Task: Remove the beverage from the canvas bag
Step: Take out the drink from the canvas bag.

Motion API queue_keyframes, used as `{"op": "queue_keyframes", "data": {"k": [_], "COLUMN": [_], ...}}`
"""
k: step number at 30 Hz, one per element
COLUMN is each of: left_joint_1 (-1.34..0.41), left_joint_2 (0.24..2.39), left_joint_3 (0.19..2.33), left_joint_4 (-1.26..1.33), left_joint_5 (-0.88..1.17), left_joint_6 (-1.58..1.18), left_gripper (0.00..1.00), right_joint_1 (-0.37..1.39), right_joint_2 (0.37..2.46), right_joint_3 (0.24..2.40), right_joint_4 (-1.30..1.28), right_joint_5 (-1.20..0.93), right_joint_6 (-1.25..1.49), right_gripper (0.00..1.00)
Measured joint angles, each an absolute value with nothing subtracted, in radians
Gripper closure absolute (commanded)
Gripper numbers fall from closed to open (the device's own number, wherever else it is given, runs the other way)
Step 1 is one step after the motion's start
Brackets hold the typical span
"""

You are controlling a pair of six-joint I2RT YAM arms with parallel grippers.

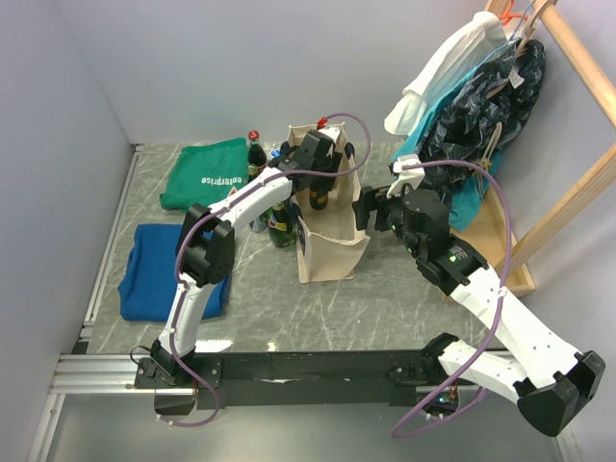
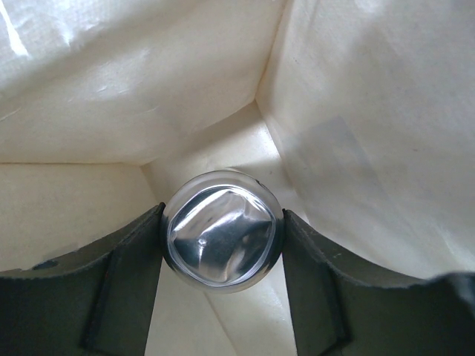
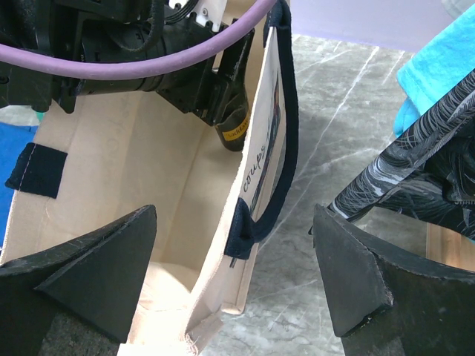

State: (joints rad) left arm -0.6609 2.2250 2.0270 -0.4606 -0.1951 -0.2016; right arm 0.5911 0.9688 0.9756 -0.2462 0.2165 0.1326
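The cream canvas bag (image 1: 332,252) with navy handles stands upright at mid-table. My left gripper (image 1: 322,159) reaches into its mouth from above. In the left wrist view that gripper (image 2: 223,219) is around the silvery cap of the beverage (image 2: 221,236), a finger touching each side, with the bag's inner walls (image 2: 356,111) all around. The right wrist view shows the dark bottle's lower end with a yellow label (image 3: 232,126) hanging inside the bag (image 3: 148,170). My right gripper (image 3: 236,215) is open, facing the bag's right wall and handle (image 3: 286,126) without touching them; from above it (image 1: 369,207) is beside the bag's right rim.
A red-capped cola bottle (image 1: 254,154) and a green bottle (image 1: 281,223) stand just left of the bag. A green cloth (image 1: 207,173) and a blue cloth (image 1: 168,269) lie further left. Clothes on a wooden rack (image 1: 481,96) hang at the right.
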Motion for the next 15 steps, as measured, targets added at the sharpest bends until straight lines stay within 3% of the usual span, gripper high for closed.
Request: {"op": "queue_keyframes", "data": {"k": [5,12,15], "left_joint_1": [-0.662,-0.672,-0.672], "left_joint_2": [2.225,2.225,2.225], "left_joint_3": [2.027,2.027,2.027], "left_joint_4": [-0.479,-0.506,-0.506], "left_joint_5": [-0.194,-0.187,-0.188], "left_joint_6": [-0.206,-0.207,-0.208], "left_gripper": [0.26,0.27,0.34], "right_joint_1": [0.591,0.591,0.591], "right_joint_2": [0.970,0.971,0.971], "right_joint_3": [0.976,0.976,0.976], "right_joint_4": [-0.247,-0.247,-0.247], "right_joint_5": [0.216,0.216,0.216], "right_joint_6": [0.133,0.133,0.133], "right_gripper": [0.09,0.09,0.09]}}
